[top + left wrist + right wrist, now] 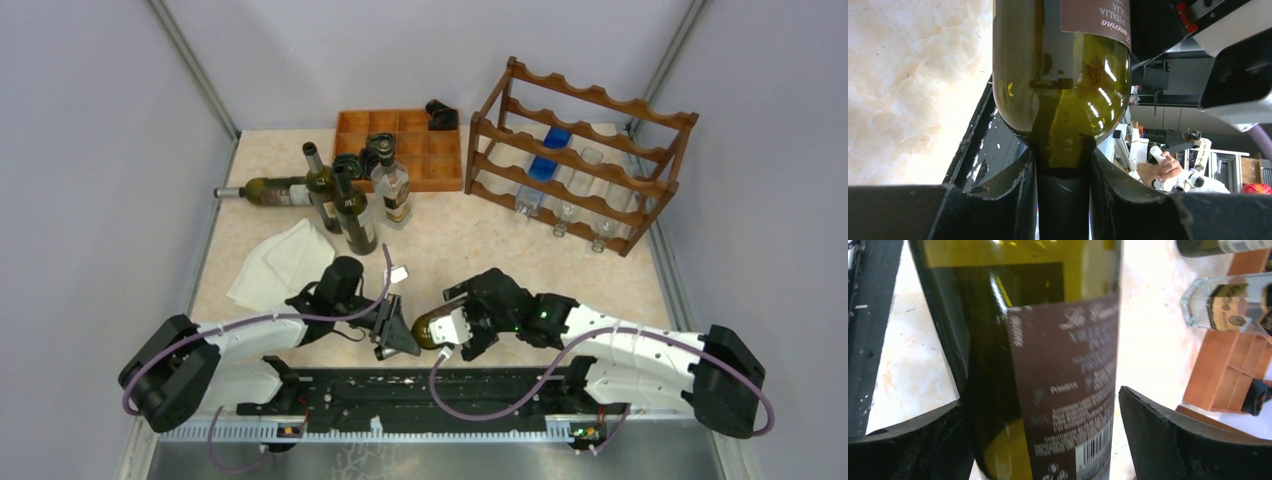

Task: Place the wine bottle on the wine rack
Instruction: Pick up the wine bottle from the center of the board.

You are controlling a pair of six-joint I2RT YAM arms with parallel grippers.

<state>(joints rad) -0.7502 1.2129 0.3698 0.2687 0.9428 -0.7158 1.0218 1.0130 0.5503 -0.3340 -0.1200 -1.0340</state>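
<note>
- Wine bottle point(430, 330): dark green glass with a brown label point(1068, 390), lying roughly level at the near edge of the tabletop point(500, 250). Neck toward the left arm point(250, 335), body toward the right arm point(620, 345).
- Not on the wine rack point(600, 97); well apart from it, with the rack standing at the far right of the tabletop.
- Left jaws: clamped on the bottle's neck just under the shoulder. In the left wrist view, one finger point(1013, 195) pressed against each side of the neck.
- Right jaws: apart, straddling the labelled body. A bright sliver of tabletop visible between one finger point(1188, 440) and the label edge. Contact at the other finger: cannot tell.
- Support from beneath, whether resting on the tabletop or carried clear of it: cannot tell.
- Wine rack: reddish-brown wood, wavy rails in several tiers, holding a blue bottle point(548, 150) and clear bottles point(568, 205), necks toward the near side.
- Far centre: orange-brown compartment tray point(355, 125).
- Just in front of the tray: two dark bottles point(352, 215) upright and a clear labelled bottle point(394, 190) upright beside them.
- To their left: a dark bottle on its side point(270, 190).
- White cloth point(285, 262): crumpled, near the left arm, nearer than the standing bottles.
</note>
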